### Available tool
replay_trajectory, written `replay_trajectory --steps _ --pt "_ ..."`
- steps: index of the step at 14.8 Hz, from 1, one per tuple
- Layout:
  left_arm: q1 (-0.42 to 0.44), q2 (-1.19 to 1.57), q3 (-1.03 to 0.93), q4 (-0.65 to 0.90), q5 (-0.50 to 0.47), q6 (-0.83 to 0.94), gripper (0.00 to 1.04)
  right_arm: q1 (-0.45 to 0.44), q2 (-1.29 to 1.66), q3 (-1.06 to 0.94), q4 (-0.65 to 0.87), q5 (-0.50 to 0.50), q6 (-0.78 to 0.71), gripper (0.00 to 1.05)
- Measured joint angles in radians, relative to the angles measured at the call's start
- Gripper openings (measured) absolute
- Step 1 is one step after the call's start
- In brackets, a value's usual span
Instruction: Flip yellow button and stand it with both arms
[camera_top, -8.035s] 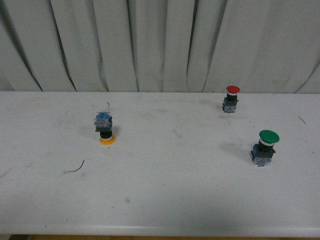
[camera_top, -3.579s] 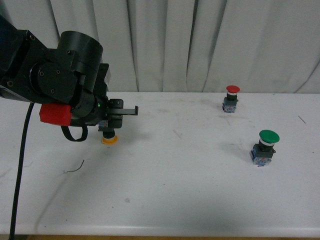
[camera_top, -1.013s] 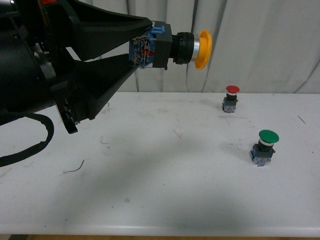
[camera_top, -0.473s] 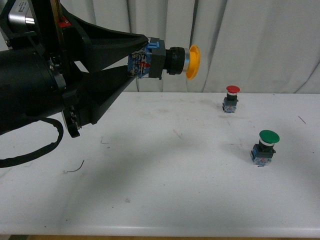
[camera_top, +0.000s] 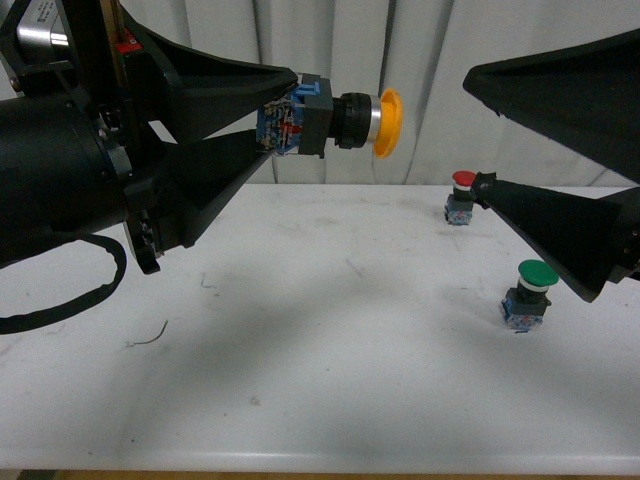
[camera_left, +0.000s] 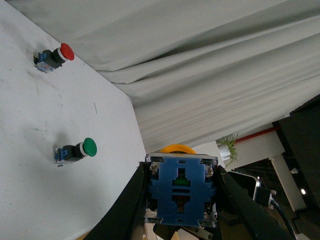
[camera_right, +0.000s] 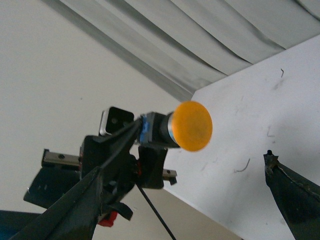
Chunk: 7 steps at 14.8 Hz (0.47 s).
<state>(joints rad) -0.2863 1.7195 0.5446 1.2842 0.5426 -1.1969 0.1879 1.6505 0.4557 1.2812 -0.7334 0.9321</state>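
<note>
Left fingers clamp the yellow button by its blue base, cap sideways; right fingers gape opposite. Best close squarely on the neck before any release.

A pleated grey-white curtain hangs behind the scuffed white desk in soft, even light.

Open air separates the button, held high in the left gripper, from the spread fingertips of the right gripper. The button hangs well above the table, whose middle stretch lies open. At the right stand two obstacles: the red switch and the green switch, the latter well below the right gripper's lower finger. A curtain closes the far edge.
</note>
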Motion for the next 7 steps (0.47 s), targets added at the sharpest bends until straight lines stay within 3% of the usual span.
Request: replay_trajectory --steps 7 --pt "0.001 -0.013 0.0 0.0 0.0 -0.001 0.32 0.029 0.114 0.18 0.003 0.035 0.075 0.98"
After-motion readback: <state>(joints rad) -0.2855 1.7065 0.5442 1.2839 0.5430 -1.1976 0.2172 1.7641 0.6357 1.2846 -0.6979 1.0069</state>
